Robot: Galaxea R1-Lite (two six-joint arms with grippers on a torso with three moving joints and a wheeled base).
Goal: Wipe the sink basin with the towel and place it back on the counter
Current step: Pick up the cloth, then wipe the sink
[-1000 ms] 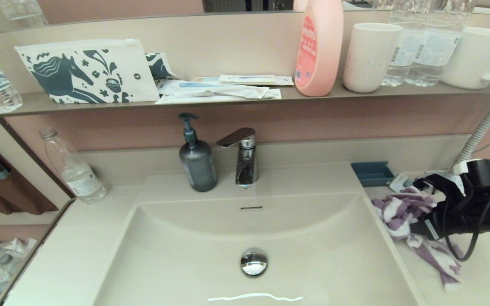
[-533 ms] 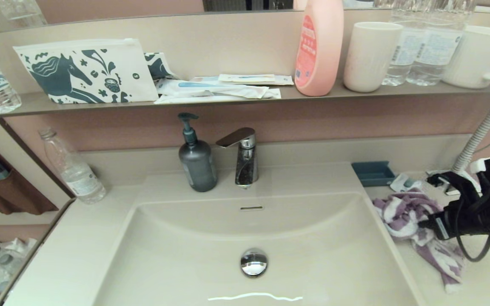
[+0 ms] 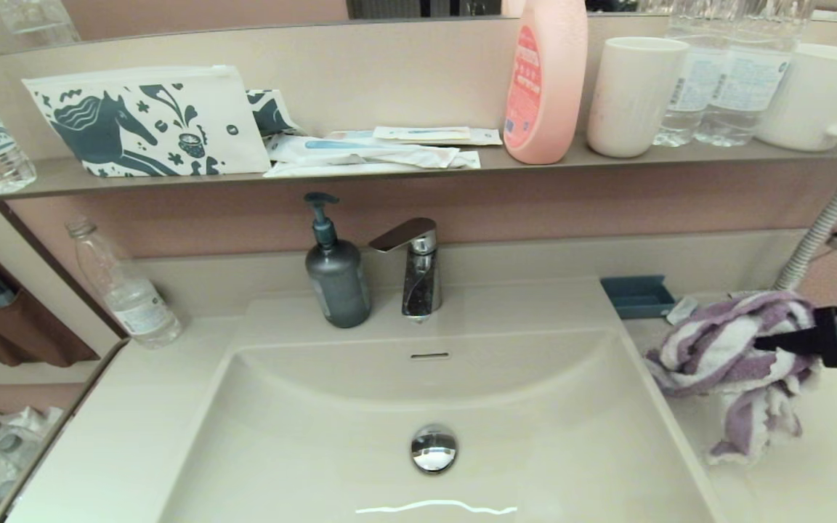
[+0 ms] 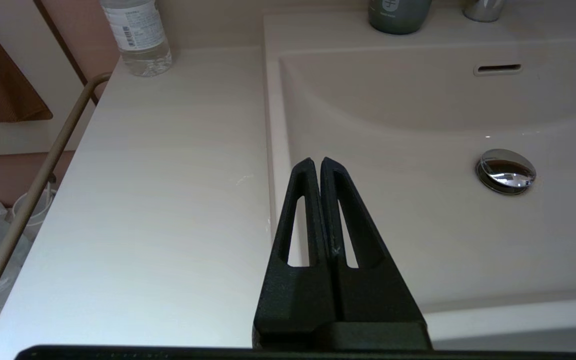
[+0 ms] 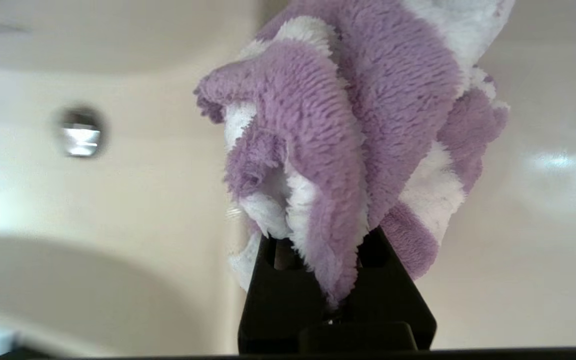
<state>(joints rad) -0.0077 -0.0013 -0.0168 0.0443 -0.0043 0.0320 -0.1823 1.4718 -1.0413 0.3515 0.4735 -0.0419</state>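
The purple and white striped towel (image 3: 734, 356) hangs bunched above the counter (image 3: 818, 472), just right of the sink basin (image 3: 360, 407). My right gripper (image 3: 771, 341) is shut on the towel; in the right wrist view the towel (image 5: 348, 130) bulges out between the black fingers (image 5: 268, 280) and hides their tips. The basin's chrome drain plug (image 3: 434, 447) and overflow slot (image 3: 429, 356) are uncovered. My left gripper (image 4: 316, 162) is shut on nothing, held over the basin's left rim, out of the head view.
A faucet (image 3: 418, 269) and a grey soap dispenser (image 3: 336, 272) stand behind the basin. A blue dish (image 3: 636, 296) lies behind the towel, a clear bottle (image 3: 124, 287) at the counter's back left. The shelf (image 3: 462, 167) holds a horse pouch, pink bottle, cups.
My right gripper has lifted the towel off the counter and drawn back to the right; the cloth, earlier lying crumpled, now hangs bunched in the air.
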